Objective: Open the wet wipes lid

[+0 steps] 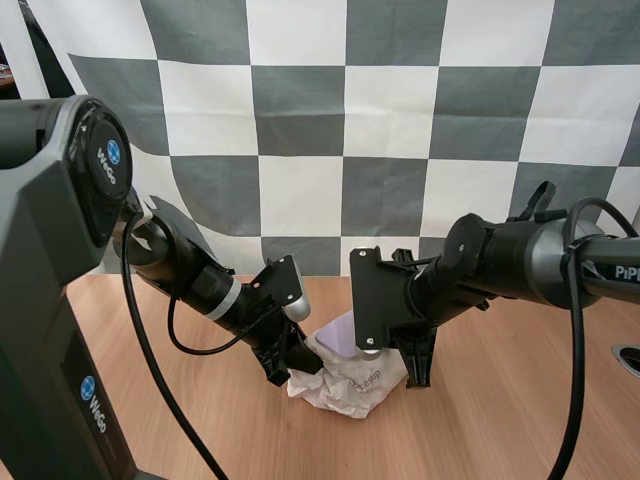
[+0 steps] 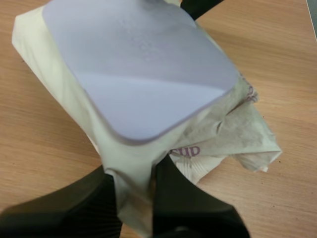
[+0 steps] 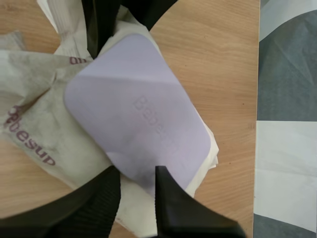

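Note:
A crumpled cream pack of wet wipes (image 1: 352, 385) with purple print lies on the wooden table (image 1: 500, 420) between my two arms. Its lilac lid (image 1: 337, 338) faces up and tilts toward the right arm. My left gripper (image 2: 134, 201) is shut on the wrapper's end, with the cream pack (image 2: 223, 134) and lilac lid (image 2: 143, 74) beyond its fingertips. My right gripper (image 3: 137, 186) is closing on the near edge of the lid (image 3: 133, 119), with wrapper (image 3: 34, 124) bunched beside it. In the high view the left gripper (image 1: 288, 362) and right gripper (image 1: 412, 362) flank the pack.
Bare wooden tabletop (image 2: 39, 148) surrounds the pack on all sides. The table's far edge (image 3: 258, 99) runs close behind the pack. A round metal fitting (image 1: 628, 358) sits at the table's right edge.

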`<control>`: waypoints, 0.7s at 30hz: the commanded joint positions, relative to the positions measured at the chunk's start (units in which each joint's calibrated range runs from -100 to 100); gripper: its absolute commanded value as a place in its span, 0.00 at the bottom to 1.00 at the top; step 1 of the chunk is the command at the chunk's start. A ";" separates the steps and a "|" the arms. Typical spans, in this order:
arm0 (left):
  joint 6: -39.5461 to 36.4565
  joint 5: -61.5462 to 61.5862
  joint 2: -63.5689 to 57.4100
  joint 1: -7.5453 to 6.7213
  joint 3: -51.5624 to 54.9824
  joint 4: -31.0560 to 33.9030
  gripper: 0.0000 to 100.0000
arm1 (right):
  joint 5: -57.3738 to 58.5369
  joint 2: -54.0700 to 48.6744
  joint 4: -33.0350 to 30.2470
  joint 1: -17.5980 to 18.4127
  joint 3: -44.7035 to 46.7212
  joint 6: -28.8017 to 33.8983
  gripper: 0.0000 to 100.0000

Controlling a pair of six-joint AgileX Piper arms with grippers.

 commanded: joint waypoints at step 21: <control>0.83 -0.12 0.04 0.04 -0.07 -0.20 0.00 | -1.32 -0.02 2.94 0.03 -1.28 0.00 0.00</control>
